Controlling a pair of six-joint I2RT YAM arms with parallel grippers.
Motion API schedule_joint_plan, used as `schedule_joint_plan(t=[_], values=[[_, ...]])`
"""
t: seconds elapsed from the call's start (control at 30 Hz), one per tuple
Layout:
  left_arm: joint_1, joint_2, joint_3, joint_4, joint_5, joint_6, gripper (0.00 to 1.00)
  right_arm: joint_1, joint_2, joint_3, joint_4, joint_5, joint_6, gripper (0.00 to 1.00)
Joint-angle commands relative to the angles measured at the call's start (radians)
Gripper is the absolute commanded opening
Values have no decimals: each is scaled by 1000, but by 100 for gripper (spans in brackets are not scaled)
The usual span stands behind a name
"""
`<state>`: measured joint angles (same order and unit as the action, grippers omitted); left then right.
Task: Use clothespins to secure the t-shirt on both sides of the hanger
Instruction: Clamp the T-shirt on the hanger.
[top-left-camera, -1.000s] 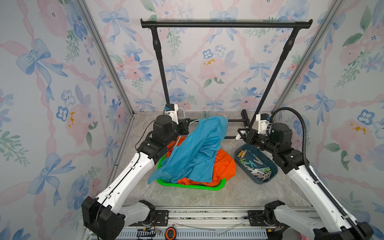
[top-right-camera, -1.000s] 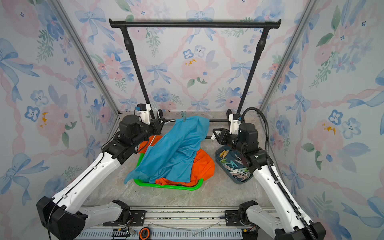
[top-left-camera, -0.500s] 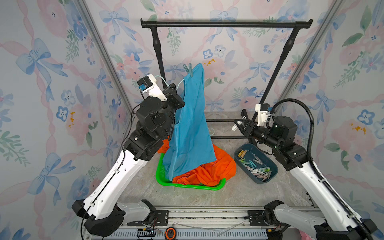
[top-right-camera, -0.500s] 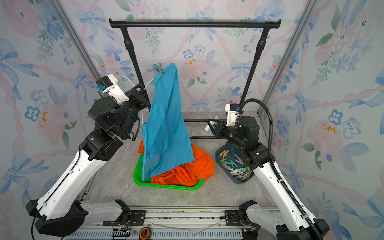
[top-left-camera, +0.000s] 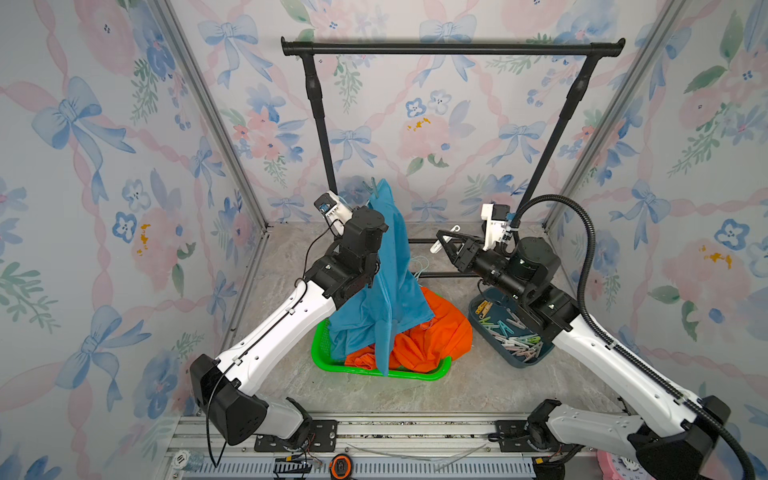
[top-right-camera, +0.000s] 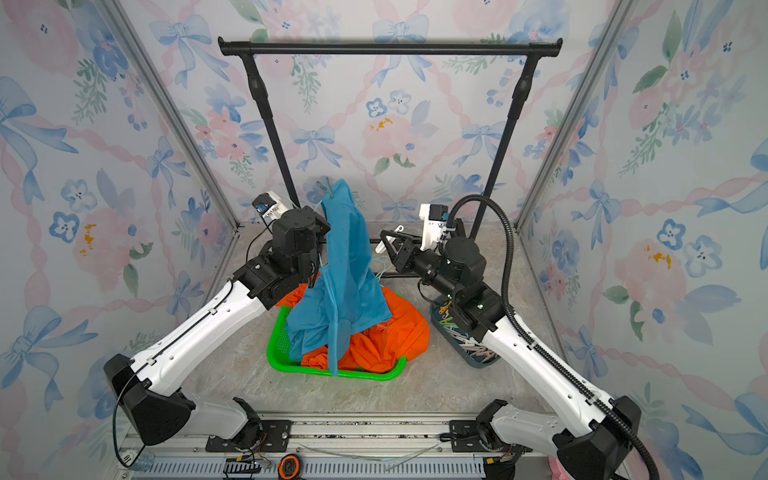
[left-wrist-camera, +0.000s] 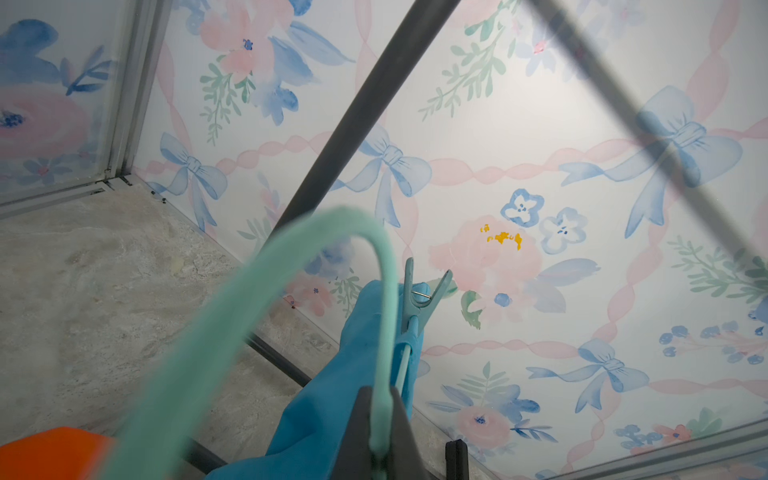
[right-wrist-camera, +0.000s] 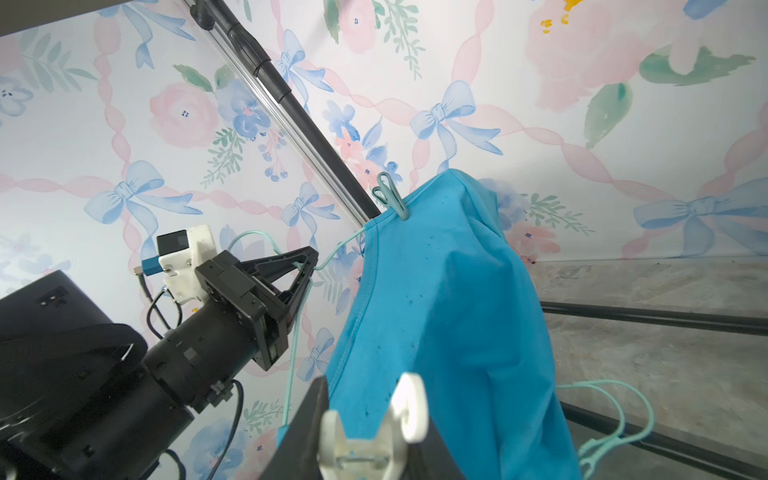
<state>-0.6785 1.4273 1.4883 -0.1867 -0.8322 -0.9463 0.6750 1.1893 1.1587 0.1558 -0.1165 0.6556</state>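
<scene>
A blue t-shirt (top-left-camera: 388, 274) hangs on a mint-green wire hanger (left-wrist-camera: 291, 266). My left gripper (left-wrist-camera: 380, 392) is shut on the hanger's wire below the hook; seen in the right wrist view, the left gripper (right-wrist-camera: 305, 266) is beside the shirt's collar. In both top views my left arm hides its fingers. A teal clothespin (right-wrist-camera: 390, 195) clips the raised shoulder of the shirt to the hanger and also shows as the teal clothespin (top-left-camera: 374, 189). My right gripper (top-left-camera: 444, 243) is to the right of the shirt, shut on a white clothespin (right-wrist-camera: 409, 407). Several more clothespins lie in a dark blue tray (top-left-camera: 478, 307).
The shirt's lower end rests on orange cloth (top-left-camera: 436, 332) in a green basket (top-left-camera: 415, 374). A black clothes rack (top-left-camera: 453, 48) stands at the back, with its base bars on the floor. Another mint hanger (right-wrist-camera: 615, 415) lies near those bars.
The left arm lifted the hanger and shirt high off the basket, then brought them partway down. The right gripper rose a little with the white clothespin.
</scene>
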Motion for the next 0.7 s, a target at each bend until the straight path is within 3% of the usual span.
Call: schedule_joint_plan(t=[0.0, 0.67], values=[[1, 15, 37, 4, -39, -71, 0, 47, 51, -2, 136, 48, 33, 28], [57, 53, 46, -7, 27, -140, 0, 161, 239, 59, 249, 61, 79, 19]])
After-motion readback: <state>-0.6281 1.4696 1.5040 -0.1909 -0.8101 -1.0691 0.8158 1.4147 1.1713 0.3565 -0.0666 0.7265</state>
